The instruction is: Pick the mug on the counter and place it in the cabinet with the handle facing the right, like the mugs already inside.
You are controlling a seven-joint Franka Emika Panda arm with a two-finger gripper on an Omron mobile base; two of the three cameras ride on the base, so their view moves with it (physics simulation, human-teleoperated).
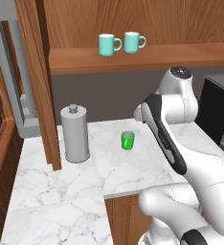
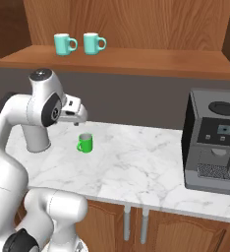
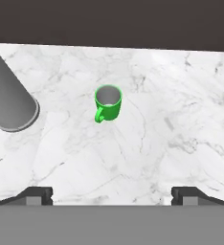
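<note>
Starting at the far left of our hand view, we see a tall grey metal cylinder canister (image 3: 11,103) standing on the white marble counter with grey veins (image 3: 181,119), off to the left of our gripper (image 3: 112,194) and well clear of it. Next comes the small bright green glossy mug (image 3: 108,102), upright on the marble ahead of and below the gripper, slightly left of its centre line and apart from both fingertips (image 3: 37,194). Its small green loop handle (image 3: 99,116) points toward the hand and a little left. The gripper hangs above the counter with its jaws spread wide, holding nothing.

From the right base view, the gripper (image 2: 73,116) sits just above and left of the mug (image 2: 85,142). High above it, two pale teal glossy mugs (image 2: 77,44) stand side by side on the plank shelf of the brown wooden cabinet (image 2: 136,59), handles to the right. Far right of the gripper stands a dark grey boxy coffee machine (image 2: 213,140).
</note>
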